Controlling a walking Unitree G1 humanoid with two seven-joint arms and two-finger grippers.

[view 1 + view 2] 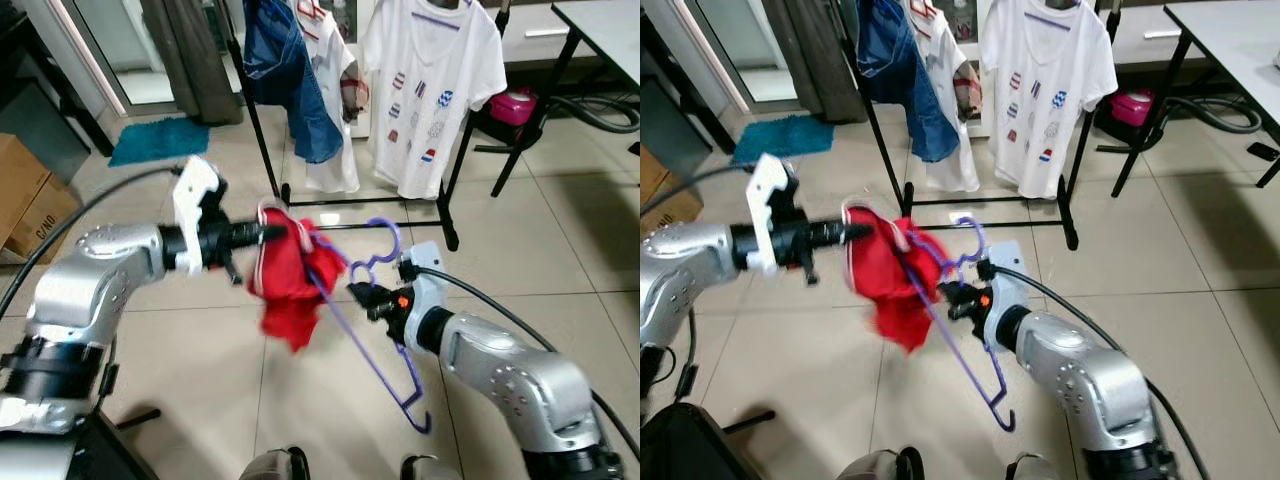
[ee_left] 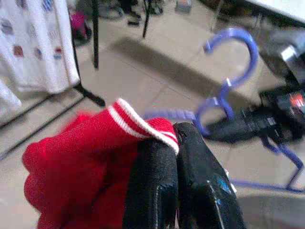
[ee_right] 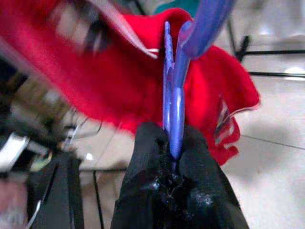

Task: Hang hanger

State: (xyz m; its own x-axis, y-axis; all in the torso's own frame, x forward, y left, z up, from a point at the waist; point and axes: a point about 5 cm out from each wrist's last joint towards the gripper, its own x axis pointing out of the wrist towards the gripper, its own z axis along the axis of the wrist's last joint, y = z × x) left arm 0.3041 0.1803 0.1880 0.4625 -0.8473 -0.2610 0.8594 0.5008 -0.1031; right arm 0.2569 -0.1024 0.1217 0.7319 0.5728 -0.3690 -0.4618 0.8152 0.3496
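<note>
A red garment with white trim (image 1: 290, 275) hangs bunched in front of me, partly threaded on a purple plastic hanger (image 1: 375, 340). My left gripper (image 1: 272, 232) is shut on the garment's trimmed edge (image 2: 138, 125). My right gripper (image 1: 358, 291) is shut on the hanger just below its hook (image 1: 385, 240); in the right wrist view the purple bar (image 3: 174, 102) runs between the black fingers (image 3: 147, 157). The hanger's lower end (image 1: 1005, 420) dangles toward the floor.
A black clothes rack (image 1: 445, 195) stands ahead with a white printed T-shirt (image 1: 430, 90), blue jeans (image 1: 285, 75) and another white garment. Cardboard boxes (image 1: 25, 195) sit far left, a teal mat (image 1: 160, 138) behind, a table (image 1: 605, 40) at the right. Tiled floor lies below.
</note>
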